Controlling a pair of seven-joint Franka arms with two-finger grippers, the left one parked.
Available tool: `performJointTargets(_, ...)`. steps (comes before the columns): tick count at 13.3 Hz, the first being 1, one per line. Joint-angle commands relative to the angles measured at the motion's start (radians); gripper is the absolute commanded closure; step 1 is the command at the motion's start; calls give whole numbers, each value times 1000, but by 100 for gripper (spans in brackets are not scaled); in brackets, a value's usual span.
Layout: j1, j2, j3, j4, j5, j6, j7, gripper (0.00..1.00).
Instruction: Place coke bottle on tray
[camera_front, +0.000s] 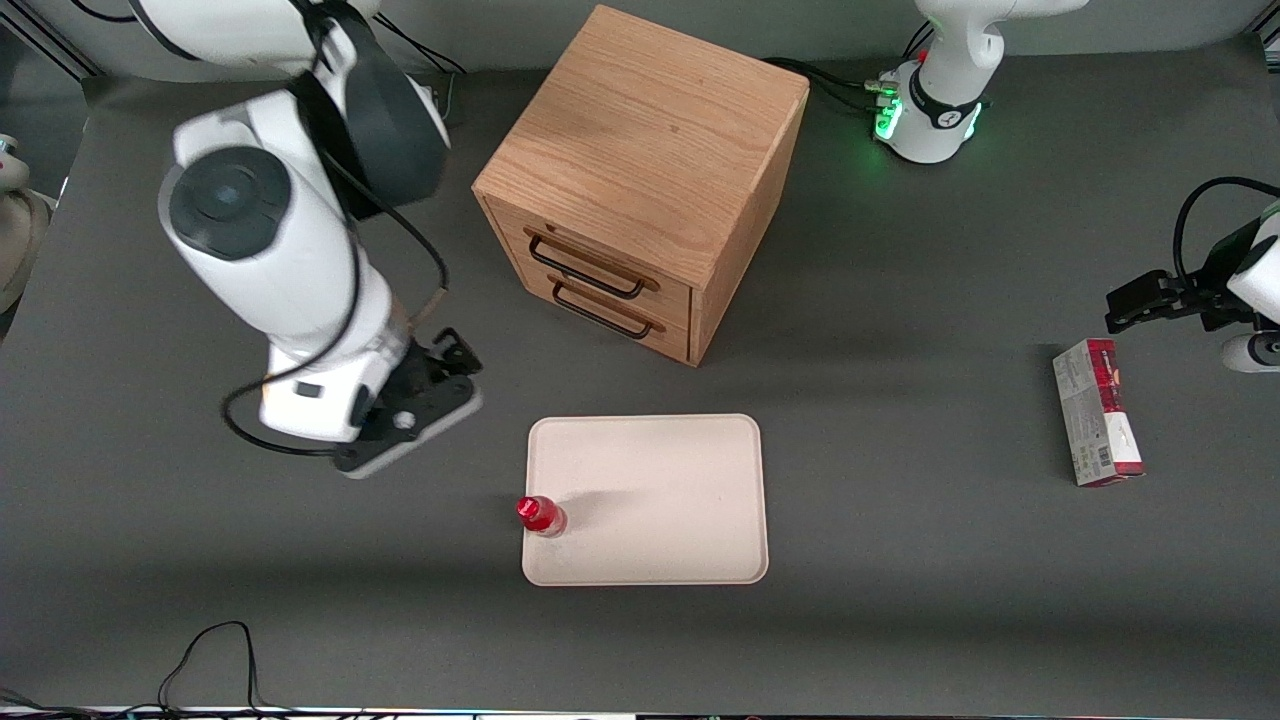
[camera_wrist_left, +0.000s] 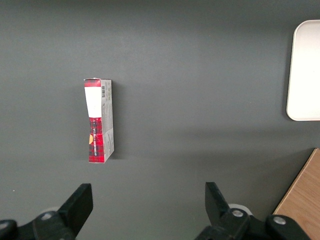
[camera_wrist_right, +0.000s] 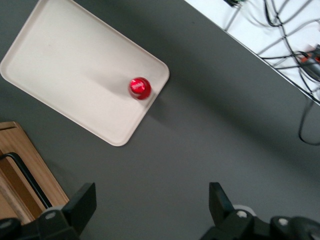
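Observation:
The coke bottle (camera_front: 541, 515), small and red with a red cap, stands upright on the cream-beige tray (camera_front: 660, 490), close to the tray's corner nearest the front camera on the working arm's side. It also shows in the right wrist view (camera_wrist_right: 140, 88) on the tray (camera_wrist_right: 70, 65). My right gripper (camera_front: 425, 395) is open and empty, raised above the bare table beside the tray, toward the working arm's end and farther from the front camera than the bottle. Its fingers (camera_wrist_right: 80, 202) stand wide apart over grey table.
A wooden two-drawer cabinet (camera_front: 640, 180) stands farther from the front camera than the tray, its edge in the right wrist view (camera_wrist_right: 20, 170). A red-and-grey carton (camera_front: 1097, 412) lies toward the parked arm's end. Cables (camera_front: 215, 660) lie at the table's near edge.

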Motion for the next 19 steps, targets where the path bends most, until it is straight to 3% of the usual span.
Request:
performJointTargets(1,-34,-164,-36,-206,0,20,12,0)
performJointTargets(5,-210,-336,-29,-430,92,95,10,0)
performJointTargets(10,-336,-477,-30,-606,89,131,21,0)
performJointTargets(19,-402,-508,-43,-624,76,111,41,0)
